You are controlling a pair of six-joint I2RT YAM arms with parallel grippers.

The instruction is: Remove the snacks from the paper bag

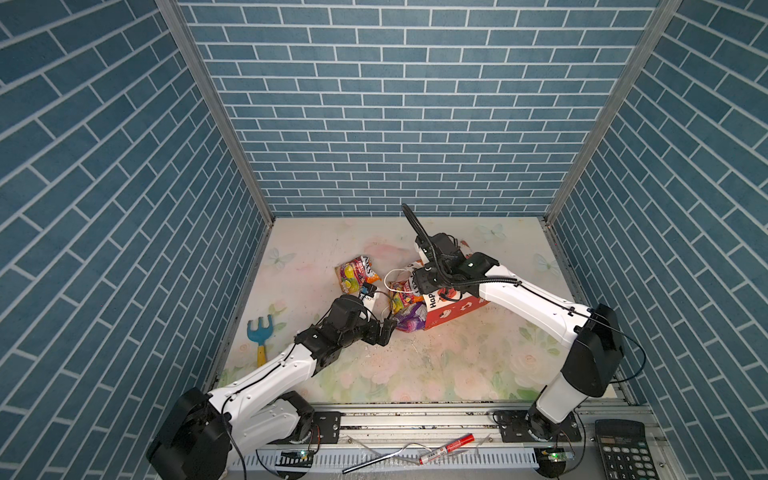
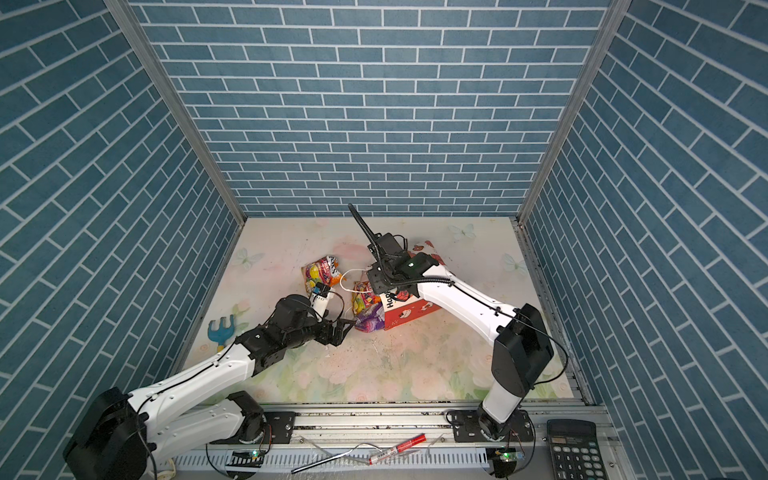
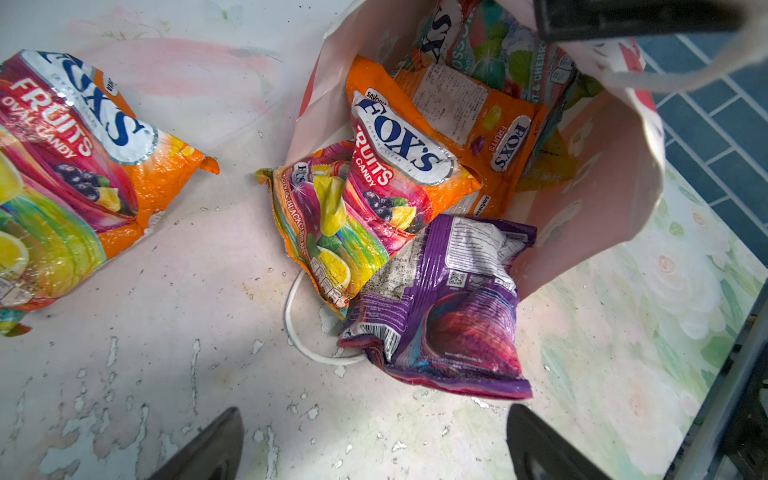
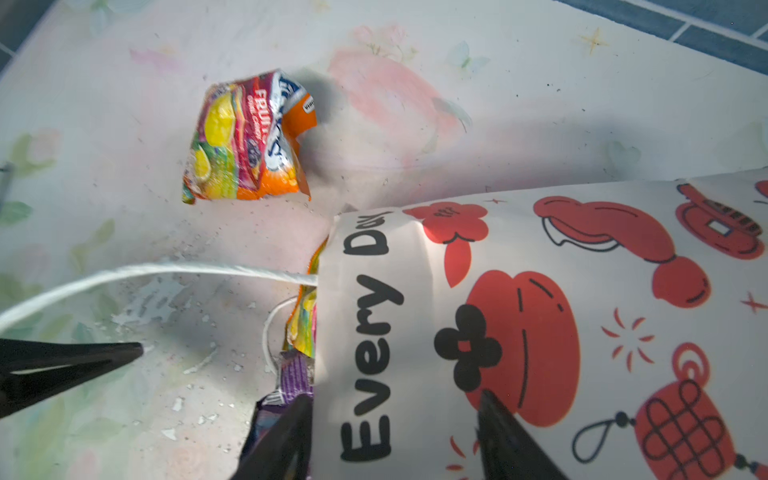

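The purple packet (image 3: 444, 307) is shiny and could slip from a pinch. The white cord handle (image 3: 297, 336) partly under it could also get caught, dragging the paper bag (image 1: 455, 311) along. The bag lies on its side on the counter (image 3: 187, 270), with one orange candy bag (image 3: 75, 166) already out. The left claw (image 3: 374, 453) is wide open and empty, just before the purple packet. The right claw (image 4: 395, 397) is half open, tips on the bag's white top.

Blue toy rake (image 1: 260, 332) left; red marker (image 1: 446, 449), calculator (image 1: 621, 451) front rail.
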